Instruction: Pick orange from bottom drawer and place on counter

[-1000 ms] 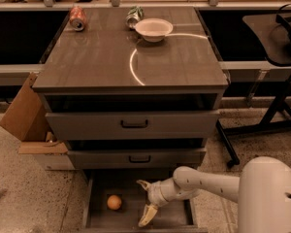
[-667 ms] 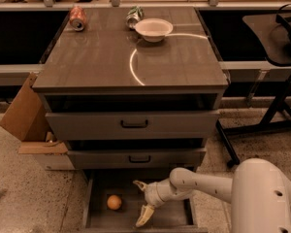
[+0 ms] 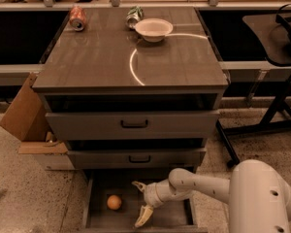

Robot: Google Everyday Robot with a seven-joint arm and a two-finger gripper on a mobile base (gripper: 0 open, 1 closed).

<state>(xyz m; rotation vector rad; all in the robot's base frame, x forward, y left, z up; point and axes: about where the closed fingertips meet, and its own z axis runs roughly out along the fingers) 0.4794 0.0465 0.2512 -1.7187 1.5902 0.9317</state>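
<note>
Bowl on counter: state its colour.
White bowl, camera view; gripper open in bottom drawer beside orange.

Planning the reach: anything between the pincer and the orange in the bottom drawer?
Camera view: only bare bottom drawer floor between open pincer and orange.

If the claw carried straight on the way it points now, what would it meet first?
Most likely the orange: the open claw, low inside the bottom drawer, faces it with only bare drawer floor between. Depth is hard to judge.
</note>
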